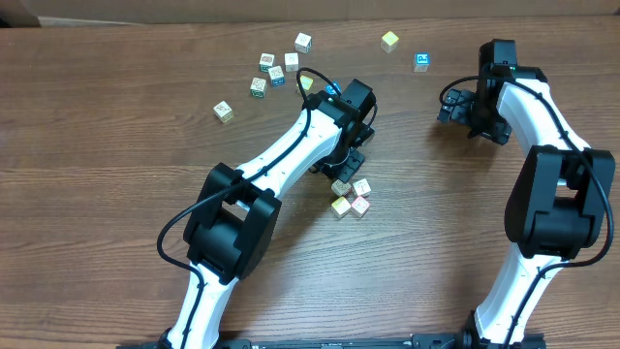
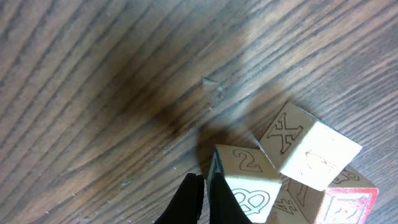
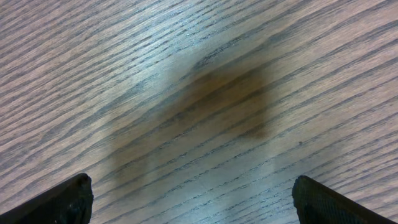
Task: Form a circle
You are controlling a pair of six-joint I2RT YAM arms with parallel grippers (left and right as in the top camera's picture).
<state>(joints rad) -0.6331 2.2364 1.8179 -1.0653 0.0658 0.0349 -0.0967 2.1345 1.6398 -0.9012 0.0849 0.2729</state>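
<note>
Beside the left pincer's tips: the circle of pale cubes on the wooden table (image 1: pixel 116 213).
Loose cubes (image 1: pixel 276 70) lie scattered well apart from the left pincer (image 1: pixel 343 163), on the side away from the circle (image 1: pixel 350 196). That pincer is clenched on nothing, and its fingertips (image 2: pixel 194 198) sit just beside the cube marked 2 (image 2: pixel 245 174), which touches the X cube (image 2: pixel 308 146) and sits diagonally across from a pink-red one (image 2: pixel 347 206). The right pincer (image 3: pixel 199 208), well apart from the circle, is spread wide and grasps nothing.
</note>
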